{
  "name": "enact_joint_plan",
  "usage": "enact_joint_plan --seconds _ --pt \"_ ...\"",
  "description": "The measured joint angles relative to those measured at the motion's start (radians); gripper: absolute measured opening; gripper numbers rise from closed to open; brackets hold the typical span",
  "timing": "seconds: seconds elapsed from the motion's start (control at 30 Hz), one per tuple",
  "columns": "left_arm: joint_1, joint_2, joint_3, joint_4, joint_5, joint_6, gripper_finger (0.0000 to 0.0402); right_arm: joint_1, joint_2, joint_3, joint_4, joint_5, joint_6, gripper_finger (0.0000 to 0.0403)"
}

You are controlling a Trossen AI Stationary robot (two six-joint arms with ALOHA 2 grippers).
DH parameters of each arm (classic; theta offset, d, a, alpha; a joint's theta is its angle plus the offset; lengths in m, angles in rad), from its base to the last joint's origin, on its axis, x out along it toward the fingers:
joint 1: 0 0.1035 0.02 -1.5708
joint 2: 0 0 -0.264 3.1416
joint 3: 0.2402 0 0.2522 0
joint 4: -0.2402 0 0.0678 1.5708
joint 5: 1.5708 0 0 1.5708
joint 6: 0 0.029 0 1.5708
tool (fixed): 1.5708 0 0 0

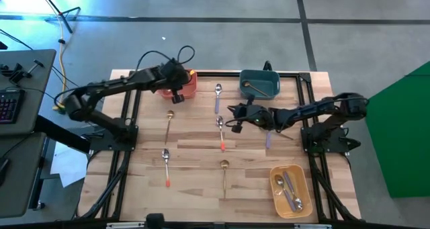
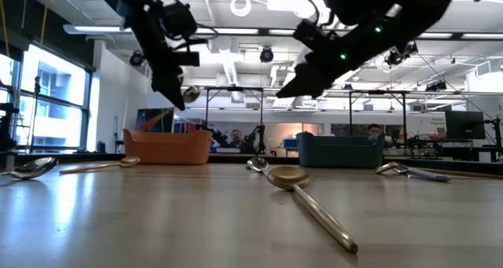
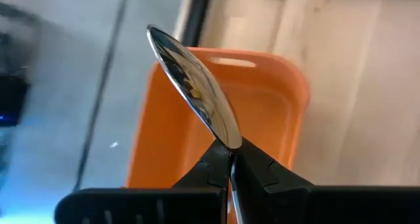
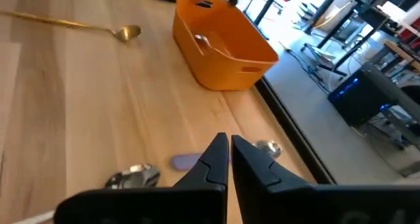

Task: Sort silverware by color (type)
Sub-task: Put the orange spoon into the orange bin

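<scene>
My left gripper is shut on a spoon whose shiny bowl sticks out past the fingertips, above the coral bowl at the table's far left. Its handle is hidden. My right gripper is shut and empty, above the table's middle, over a purple-handled spoon. Several spoons lie flat on the table: gold, purple, orange-red, orange-red, gold, purple. My left gripper pinches the spoon between its two fingers at the neck, just behind the bowl. The spoon's bowl points forward along the fingers and is lifted clear above the coral bowl. The fingers hide the handle.
A teal bowl at the far right holds a gold spoon. A yellow bowl at the near right holds purple-handled spoons. The coral bowl holds a spoon. Black frame rails run along the table's edges.
</scene>
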Motion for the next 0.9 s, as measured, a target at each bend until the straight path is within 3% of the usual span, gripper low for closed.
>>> enact_joint_plan --seconds 0.13,0.3,0.9 --pt "0.029 0.065 0.026 0.0 0.108 0.035 0.0 -0.008 -0.029 -0.108 0.168 0.002 0.009 0.0001" --pt "0.045 0.142 0.037 -0.005 0.113 0.068 0.0 -0.015 -0.035 -0.182 0.353 0.001 -0.021 0.0" --pt "0.086 0.278 0.038 0.0 0.015 0.154 0.0 -0.02 -0.035 -0.189 0.364 -0.011 -0.031 0.0"
